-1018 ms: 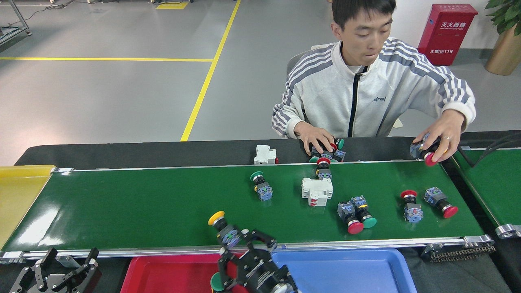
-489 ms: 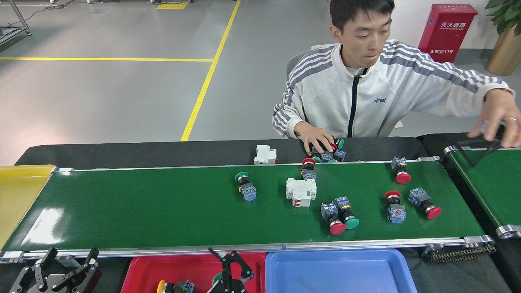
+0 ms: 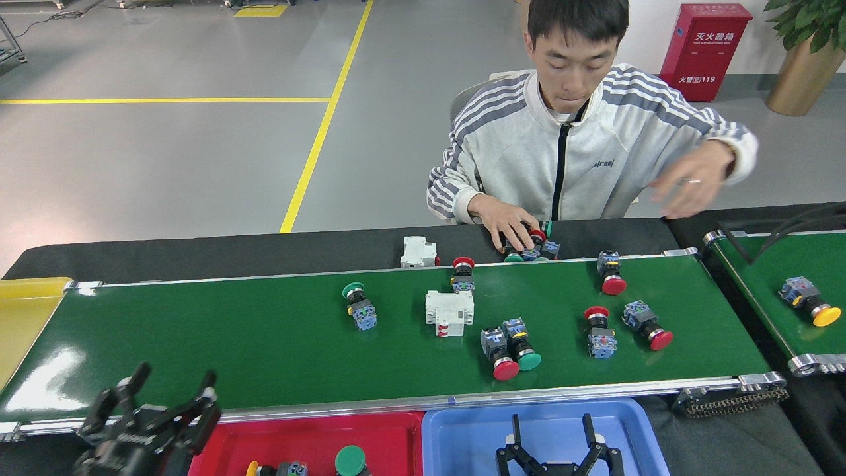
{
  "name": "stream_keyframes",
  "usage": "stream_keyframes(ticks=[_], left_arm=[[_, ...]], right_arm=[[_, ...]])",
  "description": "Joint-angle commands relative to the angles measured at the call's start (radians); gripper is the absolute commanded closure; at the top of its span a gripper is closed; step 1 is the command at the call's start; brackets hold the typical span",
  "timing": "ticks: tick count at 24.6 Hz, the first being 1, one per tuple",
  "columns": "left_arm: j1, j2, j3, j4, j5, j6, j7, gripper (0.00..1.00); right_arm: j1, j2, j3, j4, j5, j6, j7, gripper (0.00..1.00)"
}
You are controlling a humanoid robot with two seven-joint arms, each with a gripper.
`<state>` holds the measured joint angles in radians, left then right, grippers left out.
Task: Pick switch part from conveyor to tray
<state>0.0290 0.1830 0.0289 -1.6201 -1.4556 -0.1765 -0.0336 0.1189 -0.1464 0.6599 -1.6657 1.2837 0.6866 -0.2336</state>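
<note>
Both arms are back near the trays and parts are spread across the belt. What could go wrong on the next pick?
The red and green buttons lie touching, so one grasp may catch both. The person's hand rests at the belt's far edge; reaching for the red button near it risks contact. The white breaker could be grabbed by mistake.

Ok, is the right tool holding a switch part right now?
No, the right tool hangs open and empty over the blue tray, with the switch parts lying apart from it on the conveyor.
</note>
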Motion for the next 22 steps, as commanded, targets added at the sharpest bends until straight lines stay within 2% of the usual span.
stream_keyframes(ticks=[1, 3, 5, 7, 9, 12, 17, 22], left_arm=[[-0.063, -0.054, -0.03, 0.045, -0.072, 0.025, -0.032, 0.0], [-0.124, -0.122, -0.037, 0.111, -0.146, 0.025, -0.034, 0.0], [-0.17, -0.183, -0.04, 0.177, -0.213, 0.023, -0.034, 0.0], [-0.193, -0.211, -0.04, 0.218, -0.244, 0.023, -0.034, 0.0], [-0.204, -0.212, -0.04, 0.244, -0.244, 0.02, -0.034, 0.0], [-0.236, -0.212, -0.037, 0.293, -0.244, 0.022, -0.034, 0.0], [-0.274, -0.209, -0.03, 0.365, -0.239, 0.019, -0.034, 0.0], [-0.325, -0.208, -0.027, 0.447, -0.238, 0.022, -0.034, 0.0]], right_arm=[[-0.059, -0.004, -0.005, -0.005, -0.004, -0.056, -0.004, 0.02], [-0.107, 0.005, 0.003, 0.03, -0.004, -0.094, 0.017, 0.02], [-0.148, 0.047, 0.017, 0.076, 0.003, -0.139, 0.089, 0.02], [-0.197, 0.074, 0.032, 0.119, 0.008, -0.171, 0.165, 0.02], [-0.237, 0.082, 0.058, 0.161, 0.008, -0.199, 0.2, 0.02], [-0.288, 0.123, 0.087, 0.218, 0.006, -0.208, 0.214, 0.02], [-0.308, 0.163, 0.089, 0.253, 0.006, -0.24, 0.255, 0.02], [-0.377, 0.208, 0.089, 0.336, 0.003, -0.24, 0.269, 0.02]])
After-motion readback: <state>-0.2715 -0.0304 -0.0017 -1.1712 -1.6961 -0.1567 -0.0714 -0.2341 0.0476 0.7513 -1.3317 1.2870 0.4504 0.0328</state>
